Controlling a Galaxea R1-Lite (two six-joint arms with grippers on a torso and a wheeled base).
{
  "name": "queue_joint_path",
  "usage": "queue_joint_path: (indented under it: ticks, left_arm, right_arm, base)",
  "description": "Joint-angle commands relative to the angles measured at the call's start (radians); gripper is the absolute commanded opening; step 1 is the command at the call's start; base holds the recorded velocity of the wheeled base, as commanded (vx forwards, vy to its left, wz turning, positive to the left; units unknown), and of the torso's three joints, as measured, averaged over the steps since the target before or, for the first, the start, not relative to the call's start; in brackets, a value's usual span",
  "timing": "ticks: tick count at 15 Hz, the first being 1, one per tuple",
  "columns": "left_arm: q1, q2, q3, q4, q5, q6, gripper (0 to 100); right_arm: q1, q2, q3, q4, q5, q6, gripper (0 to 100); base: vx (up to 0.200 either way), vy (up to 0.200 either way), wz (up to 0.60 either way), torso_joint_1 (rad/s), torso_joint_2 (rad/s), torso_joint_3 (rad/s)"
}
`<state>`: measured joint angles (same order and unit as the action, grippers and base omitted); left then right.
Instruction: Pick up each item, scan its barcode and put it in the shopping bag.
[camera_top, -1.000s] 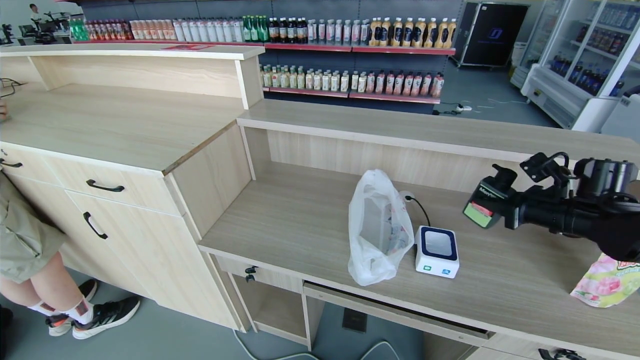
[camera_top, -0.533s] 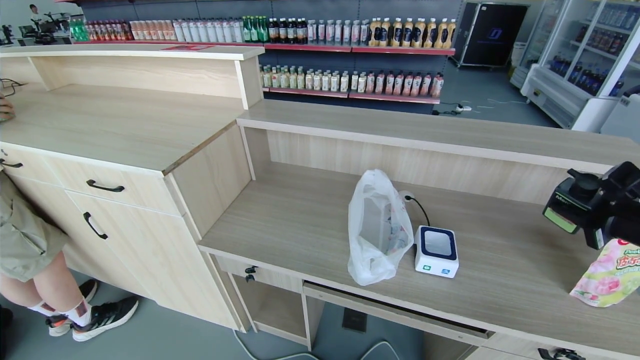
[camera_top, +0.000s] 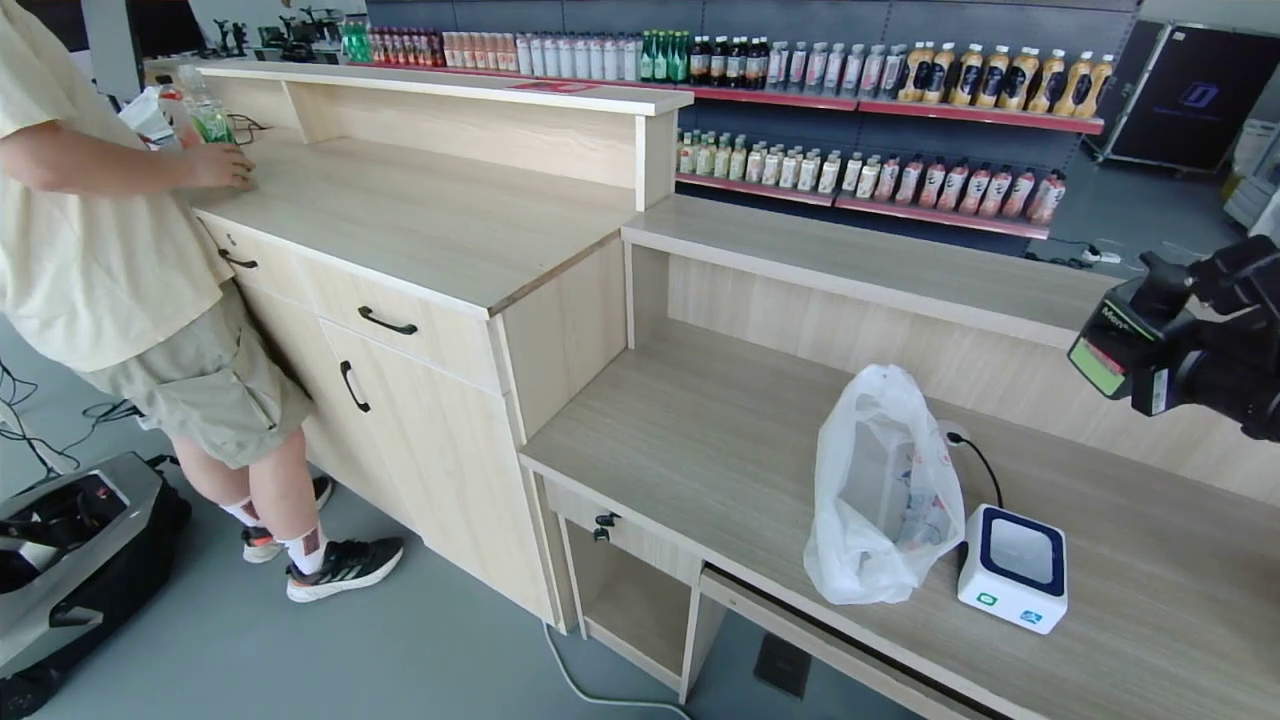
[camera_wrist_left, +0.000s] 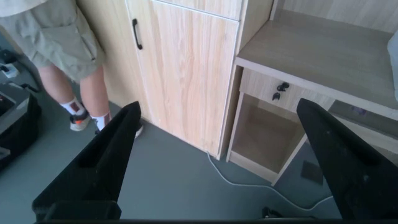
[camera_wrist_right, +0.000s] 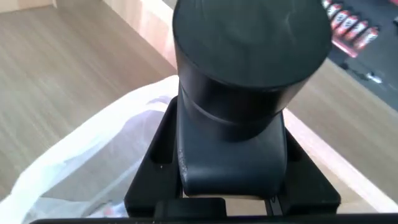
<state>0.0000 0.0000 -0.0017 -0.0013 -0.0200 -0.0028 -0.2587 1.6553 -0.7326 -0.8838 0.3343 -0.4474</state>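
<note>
Head view: the shopping bag (camera_top: 885, 490) is thin, white and see-through. It stands on the counter (camera_top: 720, 440), just left of the scanner (camera_top: 1012, 568). The things inside are hard to make out. The right pincer (camera_top: 1105, 350), up and right of the scanner, is cut off, so I cannot tell its state.

Left wrist view: the left pincer (camera_wrist_left: 217, 106) is spread wide, holding nothing.

Right wrist view: a black round part (camera_wrist_right: 249, 81) hides much of the bag.

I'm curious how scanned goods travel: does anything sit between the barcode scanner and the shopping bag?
Nothing visible does: the barcode scanner stands right beside the shopping bag on the wooden counter.
</note>
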Motion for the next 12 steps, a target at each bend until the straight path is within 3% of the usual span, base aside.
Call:
queue_joint_path:
  ticks: [1, 9, 12]
  left_arm:
    - [0.000, 0.002, 0.000, 0.000, 0.000, 0.000, 100]
    - [0.000, 0.002, 0.000, 0.000, 0.000, 0.000, 100]
    - [0.000, 0.002, 0.000, 0.000, 0.000, 0.000, 100]
  right_arm:
    - [0.062, 0.116, -0.014, -0.003, -0.006, 0.092, 0]
    - [0.134, 0.535, -0.179, -0.162, 0.014, 0.138, 0]
    - [0.147, 0.607, -0.179, -0.184, 0.015, 0.136, 0]
  base:
    - [0.000, 0.000, 0.00, 0.000, 0.00, 0.000]
    - [0.000, 0.000, 0.00, 0.000, 0.00, 0.000]
    - [0.000, 0.000, 0.00, 0.000, 0.00, 0.000]
